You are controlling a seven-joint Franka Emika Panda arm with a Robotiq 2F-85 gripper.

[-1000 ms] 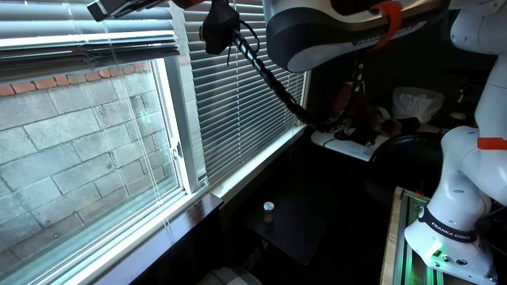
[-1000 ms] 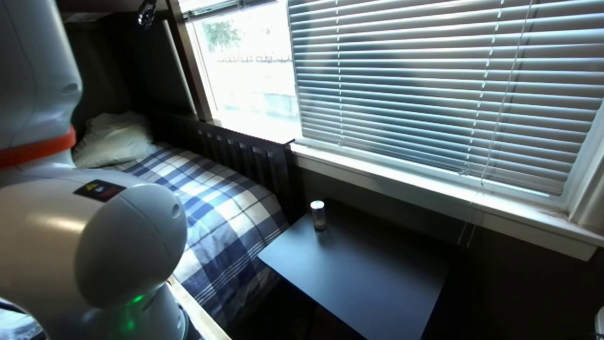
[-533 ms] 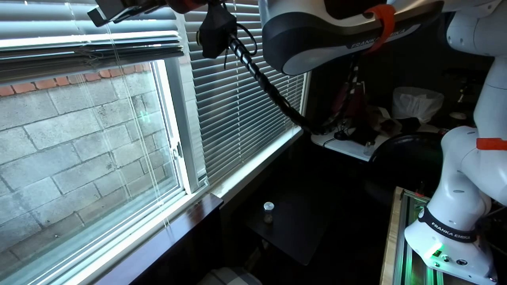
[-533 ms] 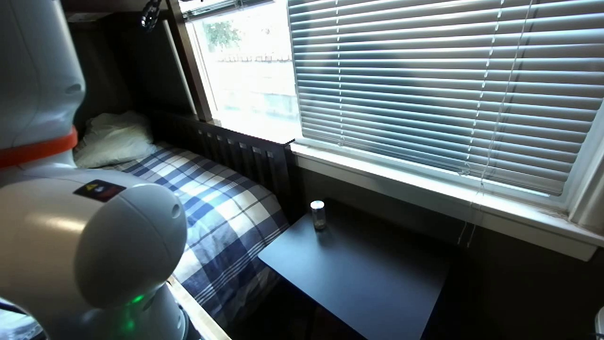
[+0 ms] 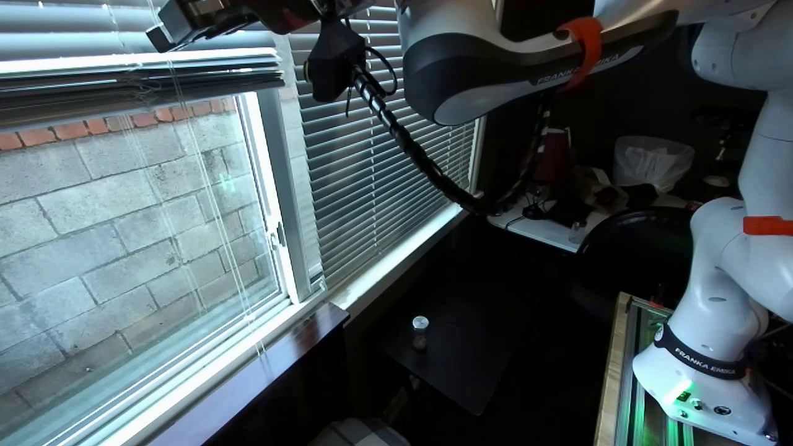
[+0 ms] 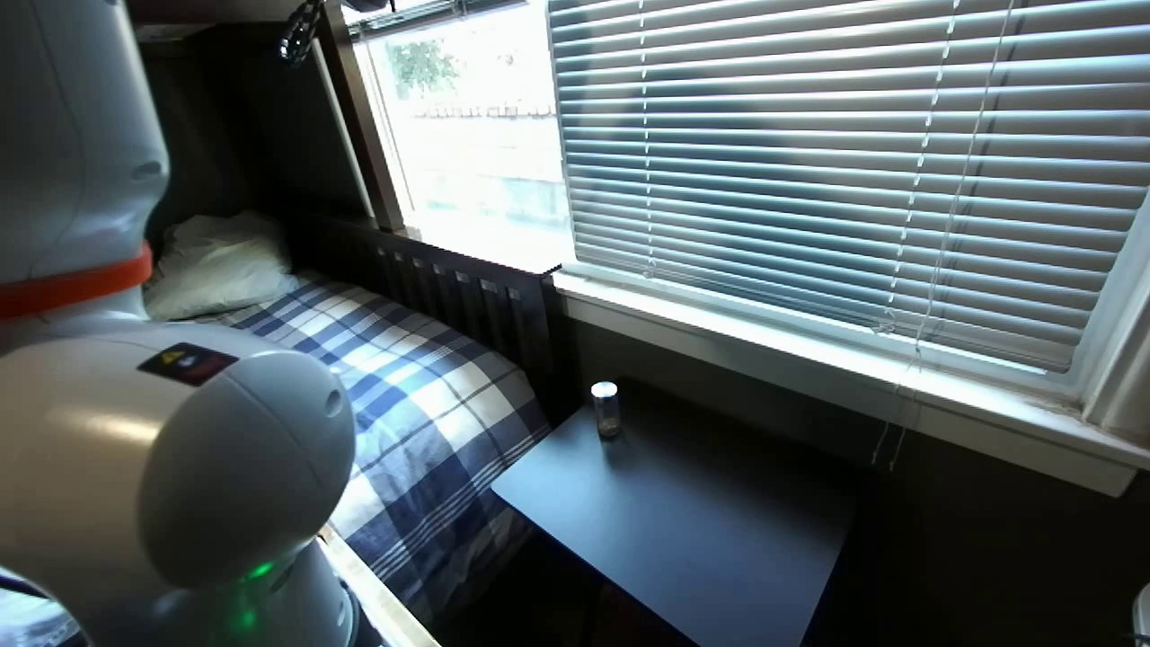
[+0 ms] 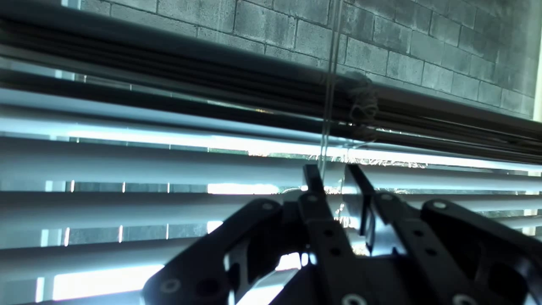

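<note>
While the gripper (image 7: 332, 173) stands with its fingers (image 7: 314, 180) a narrow gap apart, the cords (image 7: 333, 51) of the raised blind (image 7: 127, 169) run down toward that gap from twelve o'clock in the wrist view; whether they pass between the fingers or behind them, and whether they touch, I cannot tell. A tangle of cord (image 7: 364, 101) hangs at one o'clock from the gripper, against the bundled slats (image 7: 211, 63), and separate slats stretch away toward nine and three o'clock. In an exterior view the gripper (image 5: 162, 38) shows side-on near the blind, the cords dropping from just beside it between five and six o'clock. Only the wrist view shows the gap between the fingers. Both exterior views, unlike the wrist view, take in a jar (image 6: 607, 412) with a bright top, upright on a dark surface (image 6: 683, 530). In an exterior view a pillow (image 6: 220, 265) lies at ten o'clock from the jar, on a bed (image 6: 404, 386) with checked bedding; in an exterior view a dark red lampshade (image 5: 554, 155) stands at one o'clock from it.
</note>
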